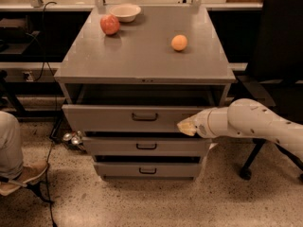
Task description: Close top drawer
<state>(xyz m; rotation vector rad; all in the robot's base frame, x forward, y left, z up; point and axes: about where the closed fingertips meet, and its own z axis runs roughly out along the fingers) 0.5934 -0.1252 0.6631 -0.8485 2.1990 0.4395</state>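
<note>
The top drawer (109, 117) is a wide grey metal drawer with a small dark loop handle (144, 117) at its centre. It stands pulled out a little from the grey cabinet (142, 56), with a dark gap showing above its front. My gripper (186, 126) is at the end of the white arm (251, 122) that reaches in from the right. It sits against the right part of the top drawer's front, to the right of the handle.
Two lower grey drawers (147, 146) sit under the top one. On the cabinet top lie a red apple (110, 24), an orange (179, 42) and a white bowl (125, 12). A black chair (279, 56) stands at the right; a person's leg and shoe (14, 164) are at the left.
</note>
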